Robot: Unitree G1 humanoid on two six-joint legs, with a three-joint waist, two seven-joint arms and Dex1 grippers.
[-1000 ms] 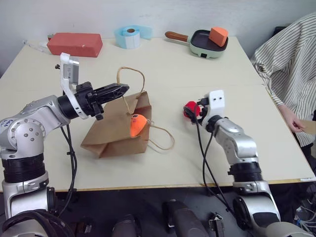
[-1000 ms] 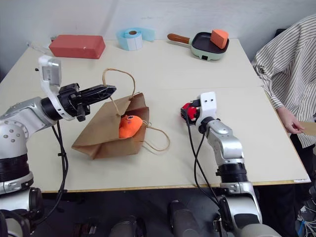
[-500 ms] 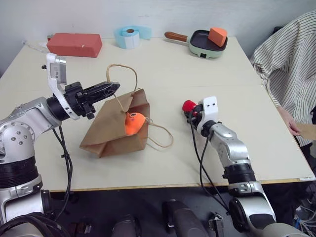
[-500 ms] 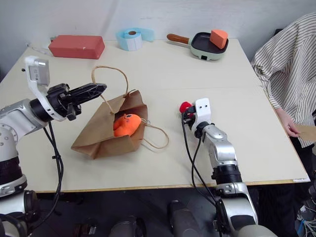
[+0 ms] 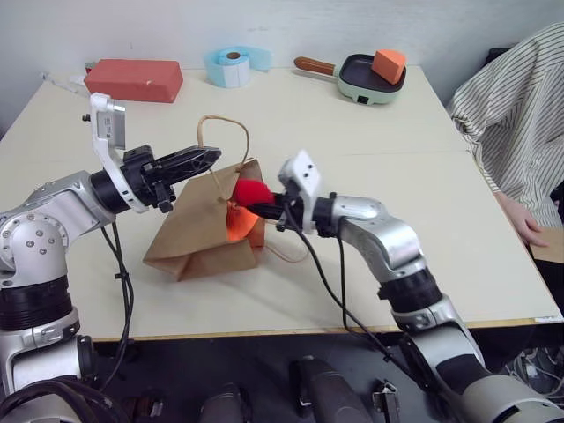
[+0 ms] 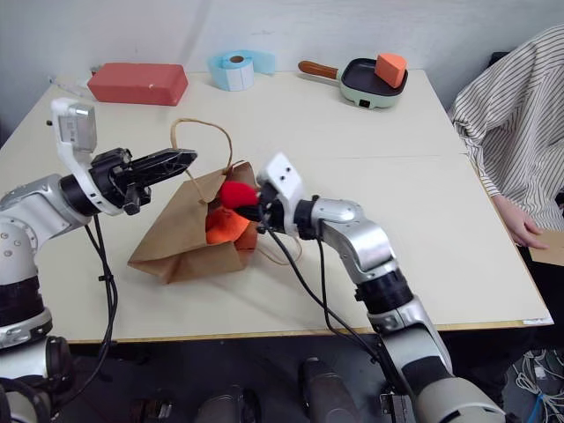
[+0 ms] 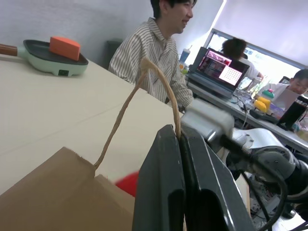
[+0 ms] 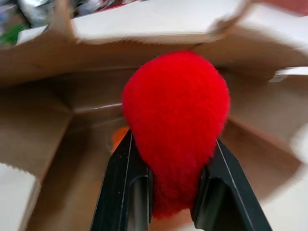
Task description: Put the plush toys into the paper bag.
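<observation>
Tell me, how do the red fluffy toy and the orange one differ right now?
Colour and build: the red plush toy is a plain bright-red ball, while the orange plush toy is bigger.
Place: the red one is up in the air at the paper bag mouth; the orange one already lies in the mouth.
Hold: the right gripper pinches the red one; nothing grips the orange one.
Both are soft toys.
</observation>
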